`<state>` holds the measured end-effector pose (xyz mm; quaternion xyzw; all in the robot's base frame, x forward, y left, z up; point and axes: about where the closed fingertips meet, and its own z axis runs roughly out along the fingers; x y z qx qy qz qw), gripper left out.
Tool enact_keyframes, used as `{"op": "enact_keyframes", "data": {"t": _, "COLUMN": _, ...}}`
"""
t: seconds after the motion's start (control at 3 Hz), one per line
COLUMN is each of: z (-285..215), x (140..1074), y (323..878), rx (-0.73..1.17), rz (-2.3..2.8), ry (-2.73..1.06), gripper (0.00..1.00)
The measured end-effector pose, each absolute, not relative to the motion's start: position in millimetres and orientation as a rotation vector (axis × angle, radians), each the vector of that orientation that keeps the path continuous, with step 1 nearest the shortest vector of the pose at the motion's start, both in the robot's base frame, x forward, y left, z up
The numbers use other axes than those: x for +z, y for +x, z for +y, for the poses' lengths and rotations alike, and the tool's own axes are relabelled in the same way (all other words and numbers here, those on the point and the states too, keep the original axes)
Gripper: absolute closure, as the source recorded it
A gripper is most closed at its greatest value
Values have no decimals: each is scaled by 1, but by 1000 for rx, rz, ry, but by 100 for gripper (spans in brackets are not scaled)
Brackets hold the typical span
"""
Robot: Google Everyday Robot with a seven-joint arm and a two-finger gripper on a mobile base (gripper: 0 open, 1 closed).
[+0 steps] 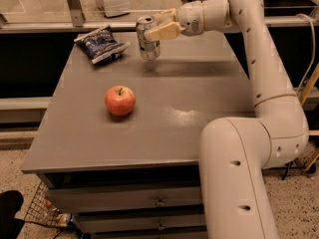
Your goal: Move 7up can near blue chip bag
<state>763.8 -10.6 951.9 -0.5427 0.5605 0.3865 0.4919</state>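
The 7up can (147, 39), silver with faint green marks, is held upright in my gripper (155, 30) a little above the grey table, near its back edge. The gripper's cream fingers (164, 31) are shut around the can's upper half, reaching in from the right. The blue chip bag (102, 44), dark blue foil with silvery edges, lies flat at the table's back left corner, a short way left of the can.
A red apple (119, 100) sits on the grey table (189, 113) left of centre. My white arm (259, 83) curves down the right side. A glass barrier rail (75, 26) runs behind the table. A wire basket (45, 210) is on the floor, lower left.
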Motion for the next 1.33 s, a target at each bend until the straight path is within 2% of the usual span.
{"op": "enact_keyframes", "data": {"t": 0.33, "z": -8, "x": 940, "y": 775, "rx": 821, "rz": 1445, "ry": -1369, "gripper": 100}}
{"op": "enact_keyframes", "data": {"t": 1.0, "z": -23, "x": 910, "y": 786, "rx": 762, "rz": 1499, "ry": -1313, "gripper": 100}}
{"op": "enact_keyframes", "data": {"t": 1.33, "z": -19, "x": 908, "y": 786, "rx": 768, "rz": 1498, "ry": -1316, "gripper": 85}}
